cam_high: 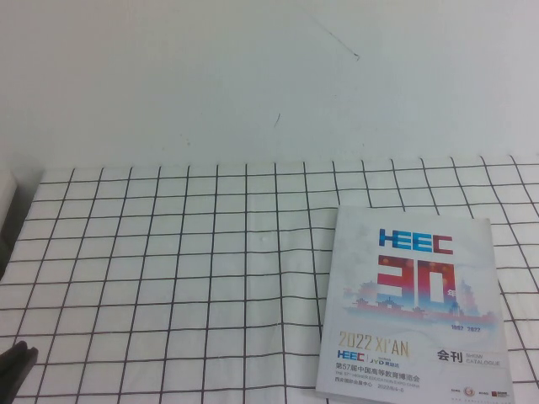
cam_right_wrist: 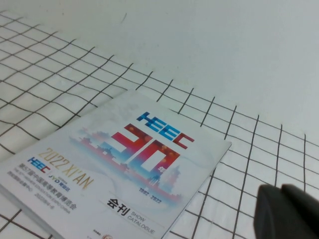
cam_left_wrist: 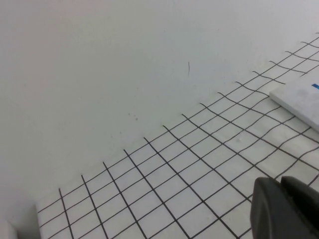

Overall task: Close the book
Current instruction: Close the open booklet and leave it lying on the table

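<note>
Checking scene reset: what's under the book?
Checked cloth shows all around the closed book; whatever lies beneath it is covered. Left pincer sits at the near-left corner, right pincer near the book.

The checked cloth lies open across the left and middle of the table, giving wide room to pass. The one obstacle is the catalogue, closed and flat at the near right. A white wall bounds the far side. The left gripper sits at the near left corner, well apart from the catalogue. The right gripper hangs over cloth near it.
</note>
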`<state>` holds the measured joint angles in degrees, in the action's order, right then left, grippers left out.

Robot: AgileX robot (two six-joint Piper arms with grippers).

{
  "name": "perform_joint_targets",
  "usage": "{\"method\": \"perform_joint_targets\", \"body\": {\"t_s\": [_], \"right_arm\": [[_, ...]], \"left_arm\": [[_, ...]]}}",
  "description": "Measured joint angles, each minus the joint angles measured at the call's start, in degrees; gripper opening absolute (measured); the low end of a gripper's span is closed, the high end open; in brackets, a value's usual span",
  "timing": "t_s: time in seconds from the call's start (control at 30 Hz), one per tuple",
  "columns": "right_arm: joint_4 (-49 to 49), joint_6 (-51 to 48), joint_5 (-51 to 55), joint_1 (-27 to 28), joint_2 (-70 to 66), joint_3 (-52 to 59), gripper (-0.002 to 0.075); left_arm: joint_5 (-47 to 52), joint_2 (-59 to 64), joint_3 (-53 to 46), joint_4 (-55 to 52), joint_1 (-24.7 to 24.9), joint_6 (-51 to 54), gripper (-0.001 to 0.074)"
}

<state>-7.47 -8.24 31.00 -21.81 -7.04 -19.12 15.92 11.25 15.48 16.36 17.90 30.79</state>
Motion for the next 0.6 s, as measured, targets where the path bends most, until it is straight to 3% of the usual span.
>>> {"method": "perform_joint_targets", "body": {"t_s": [0.6], "right_arm": [[0.9, -0.3, 5.8, 0.0, 0.1, 0.1, -0.0003]], "left_arm": [[-0.9, -2.4, -2.0, 5.6, 0.0, 0.2, -0.0002]]}}
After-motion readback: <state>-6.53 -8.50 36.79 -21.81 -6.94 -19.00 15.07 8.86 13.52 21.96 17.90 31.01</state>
